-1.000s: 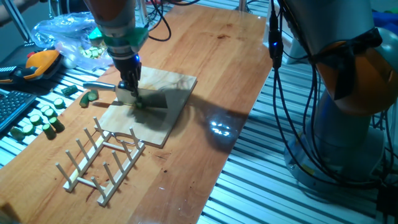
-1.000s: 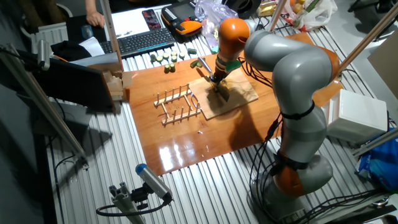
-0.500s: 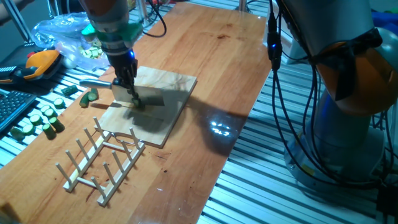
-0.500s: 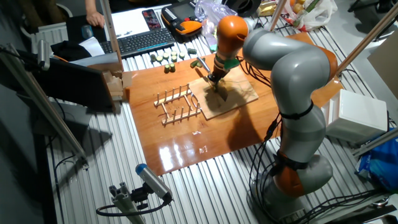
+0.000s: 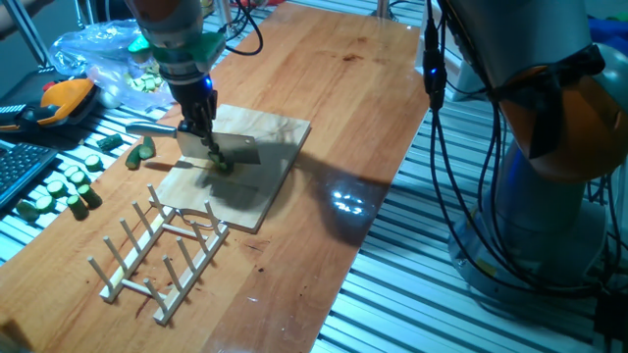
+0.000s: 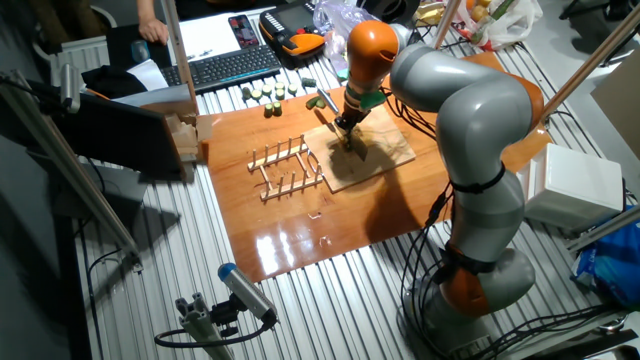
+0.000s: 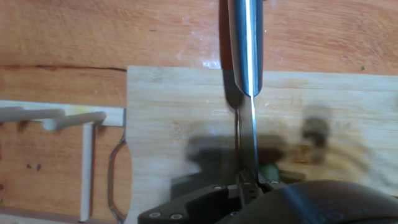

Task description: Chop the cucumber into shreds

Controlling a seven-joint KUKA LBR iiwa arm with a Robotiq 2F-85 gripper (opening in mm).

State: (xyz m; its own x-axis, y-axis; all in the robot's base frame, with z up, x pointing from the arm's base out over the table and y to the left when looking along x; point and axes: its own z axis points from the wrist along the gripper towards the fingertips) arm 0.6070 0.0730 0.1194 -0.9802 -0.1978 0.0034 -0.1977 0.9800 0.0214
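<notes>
while i watch the one fixed view, my end effector (image 5: 201,137) sits low over the cutting board (image 5: 265,157) on the counter (image 5: 324,88), clenched on the knife (image 5: 231,149), whose blade lies flat-looking over the board with its handle poking out toward the bag side. the cucumber (image 5: 222,165) shows as a small green spot just under the blade's near edge. a pile of thicker chunks (image 5: 59,188) lies well apart at the counter's edge, and the wooden rack (image 5: 162,247) is just beside the board.

from the other fixed view, the end effector (image 6: 345,130) is over the board's (image 6: 380,158) middle, the arm bent down above it; the green bit is too small to make out there.

through the hand view, the knife (image 7: 247,87) runs straight away from me, edge down a little above the board (image 7: 168,124), and a sliver of green, the cucumber (image 7: 270,172), peeks just right of the blade near the fingers.

my judgement: keep the blade vertical, press straight down, then step sideways in fine increments so the cuts stay thin and the piece doesn't skid.
</notes>
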